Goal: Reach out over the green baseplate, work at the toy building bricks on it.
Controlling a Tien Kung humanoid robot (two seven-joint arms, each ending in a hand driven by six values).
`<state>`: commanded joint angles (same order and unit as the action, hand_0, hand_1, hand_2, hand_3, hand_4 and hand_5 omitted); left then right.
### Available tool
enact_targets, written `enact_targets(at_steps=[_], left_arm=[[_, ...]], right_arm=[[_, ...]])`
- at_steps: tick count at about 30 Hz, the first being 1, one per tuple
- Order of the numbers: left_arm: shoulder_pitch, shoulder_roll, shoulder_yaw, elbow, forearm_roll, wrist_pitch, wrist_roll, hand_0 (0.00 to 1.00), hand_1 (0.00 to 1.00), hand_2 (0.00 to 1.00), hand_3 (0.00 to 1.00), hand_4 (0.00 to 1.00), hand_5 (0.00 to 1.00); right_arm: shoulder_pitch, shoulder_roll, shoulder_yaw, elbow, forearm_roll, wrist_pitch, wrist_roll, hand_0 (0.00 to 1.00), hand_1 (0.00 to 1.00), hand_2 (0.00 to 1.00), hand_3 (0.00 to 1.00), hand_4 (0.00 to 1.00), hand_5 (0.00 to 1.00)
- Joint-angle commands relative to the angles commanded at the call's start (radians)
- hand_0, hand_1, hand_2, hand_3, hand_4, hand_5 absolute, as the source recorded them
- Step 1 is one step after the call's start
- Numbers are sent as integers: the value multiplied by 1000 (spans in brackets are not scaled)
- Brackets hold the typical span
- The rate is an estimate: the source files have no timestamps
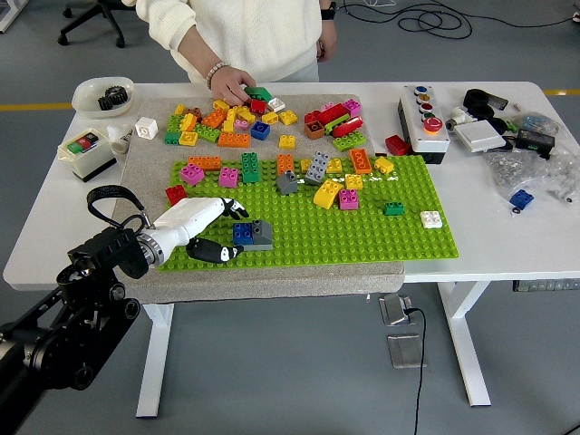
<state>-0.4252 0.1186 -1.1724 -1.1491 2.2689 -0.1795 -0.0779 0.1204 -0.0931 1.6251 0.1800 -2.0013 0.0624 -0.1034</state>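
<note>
White desk (507,237) carrying the green baseplate (362,231); left hand (201,227) is reaching over its near-left corner, fingers (227,208) open beside a blue brick (242,234) joined to a grey brick (261,235). Person's hand (230,84) is picking through the far loose bricks (237,120).

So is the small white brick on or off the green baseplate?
On. The white brick sits on the green baseplate, near its right edge.

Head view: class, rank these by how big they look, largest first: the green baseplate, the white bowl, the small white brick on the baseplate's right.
1. green baseplate
2. white bowl
3. small white brick
The differences are clear; camera distance does not change the order.
</note>
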Motion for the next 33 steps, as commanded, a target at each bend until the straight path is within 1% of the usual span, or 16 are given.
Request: enact_targets(at_steps=[4, 5, 8, 10, 11, 16, 17, 22, 23, 26, 28, 29, 30, 33], left_arm=[[-2, 0, -1, 1, 0, 1, -1, 815, 786, 760, 822, 841, 307], [-3, 0, -2, 1, 0, 2, -2, 819, 789, 770, 867, 868, 319], [-3, 0, -3, -1, 0, 2, -3, 819, 789, 770, 867, 868, 319], [-2, 1, -6, -7, 0, 0, -3, 819, 789, 770, 867, 868, 319], [-1, 2, -8, -12, 0, -1, -3, 821, 792, 777, 859, 885, 324], [9, 10, -21, -42, 0, 4, -3, 821, 792, 777, 859, 885, 324], [12, 13, -24, -51, 0, 9, -4, 868, 813, 793, 812, 886, 344], [31, 21, -44, -84, 0, 42, -11, 868, 813, 793, 812, 886, 344], [32, 21, -44, -85, 0, 43, -11, 924, 852, 830, 654, 889, 385], [62, 34, -60, -119, 0, 85, -19, 924, 852, 830, 654, 889, 385], [75, 39, -67, -131, 0, 102, -24, 924, 852, 830, 654, 889, 385], [78, 40, -69, -133, 0, 105, -25, 998, 966, 908, 593, 998, 566], [89, 43, -71, -137, 0, 120, -32, 998, 966, 908, 593, 998, 566], [110, 50, -70, -144, 0, 141, -40, 998, 966, 908, 593, 998, 566]], right_arm=[[1, 0, 0, 0, 1, 0, 0, 737, 615, 636, 540, 770, 490], [1, 0, 0, 0, 1, 0, 0, 736, 615, 636, 540, 770, 490], [1, 0, 0, 0, 2, 0, 0, 736, 615, 636, 540, 770, 490], [1, 0, 0, 0, 2, 0, 0, 736, 615, 636, 540, 770, 490], [1, 0, 0, 0, 2, 0, 0, 736, 615, 636, 540, 770, 489], [-1, 0, 1, 0, 1, 0, 0, 736, 615, 636, 540, 770, 489], [-2, 0, 1, 0, 0, 0, 0, 737, 615, 636, 540, 770, 489], [-4, 1, 2, 0, -3, 0, 0, 737, 615, 636, 540, 770, 489], [-4, 1, 2, 0, -3, 0, 0, 737, 615, 635, 540, 769, 490], [-6, 1, 3, 0, -5, 0, 0, 737, 615, 635, 540, 769, 490], [-8, 1, 3, 0, -6, 0, 0, 737, 615, 635, 540, 769, 490], [-8, 1, 3, 0, -6, 0, 0, 737, 615, 635, 540, 770, 490], [-8, 1, 4, 0, -7, 0, 0, 737, 615, 635, 540, 770, 490], [-8, 1, 3, 0, -7, 0, 1, 737, 615, 635, 540, 770, 490]])
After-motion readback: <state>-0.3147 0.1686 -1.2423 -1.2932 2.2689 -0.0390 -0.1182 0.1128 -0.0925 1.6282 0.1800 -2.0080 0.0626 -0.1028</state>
